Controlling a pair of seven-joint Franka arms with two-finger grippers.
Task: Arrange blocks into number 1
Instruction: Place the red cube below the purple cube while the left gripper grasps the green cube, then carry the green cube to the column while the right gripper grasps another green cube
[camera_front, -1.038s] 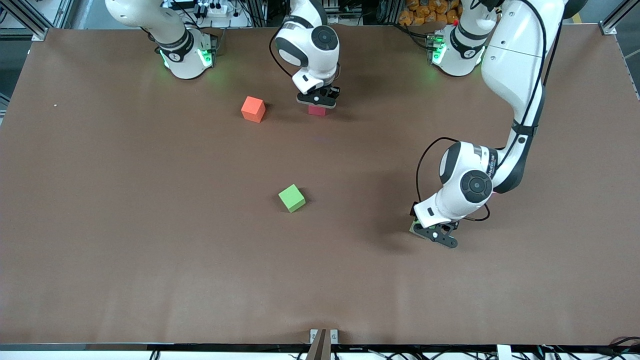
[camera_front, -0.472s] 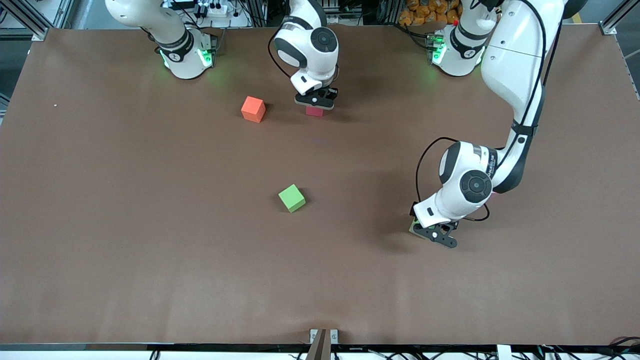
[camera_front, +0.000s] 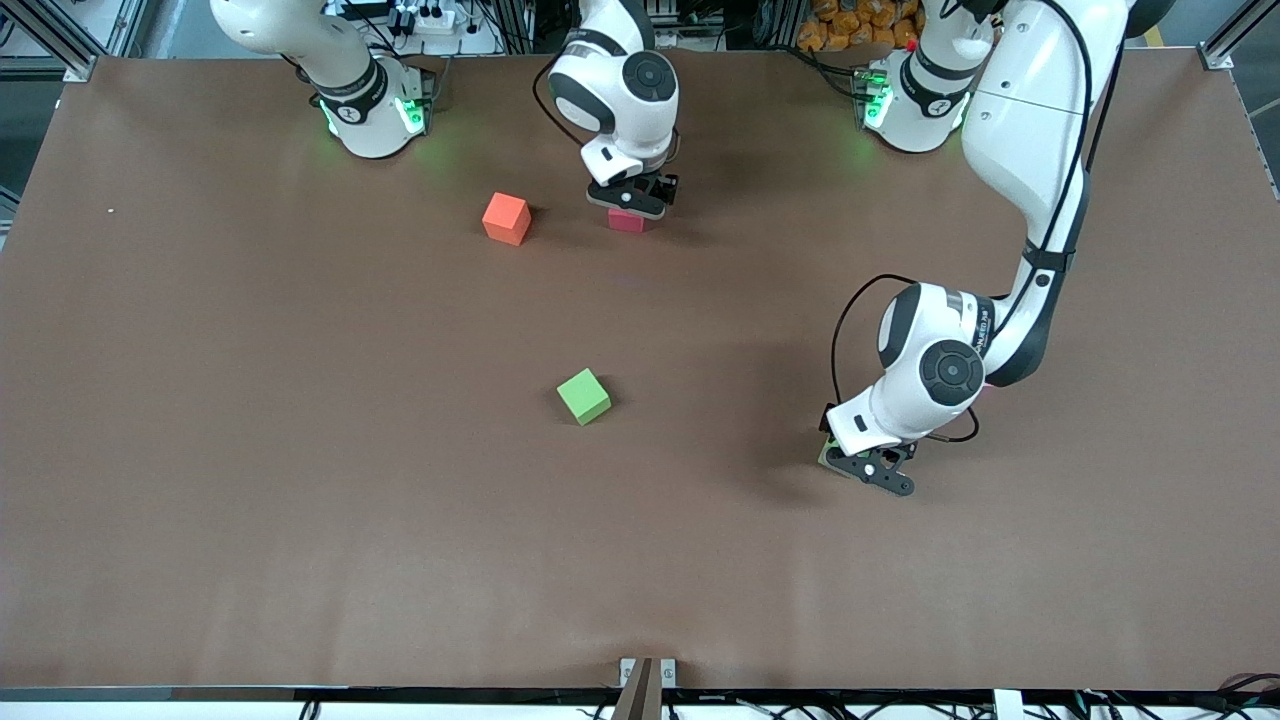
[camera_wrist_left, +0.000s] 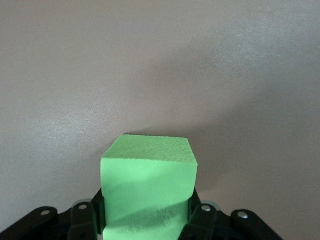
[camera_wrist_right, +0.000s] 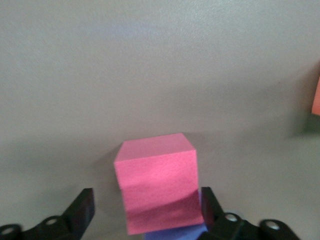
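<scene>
1. While the right arm reaches in from its base, the orange block (camera_front: 506, 218) sits alone on the brown table (camera_front: 250, 450), beside the right gripper's spot and toward the right arm's end.
2. Next along, the right gripper (camera_front: 630, 199) hangs low over the pink block (camera_front: 627, 222); from its wrist camera the fingers (camera_wrist_right: 82, 210) stand spread, clear of both pink faces, so it has let go. The pink block (camera_wrist_right: 157, 180) looks to rest beside a purple block (camera_wrist_right: 172, 234), of which only a sliver shows.
3. Nearer the front camera, around mid-table, a bright green block (camera_front: 584, 396) lies free and turned a little askew, well apart from both grippers.
4. Toward the left arm's end, the left gripper (camera_front: 868, 468) is down low, clenched on a second green block (camera_wrist_left: 148, 192); only a corner of that block (camera_front: 826, 455) peeks out in the front view.
5. My guess is the digit's stroke gets built out from the pink block. If so, the held green block must travel away from the front camera and toward the right arm's end to reach it, and the left arm already has it in hand.
</scene>
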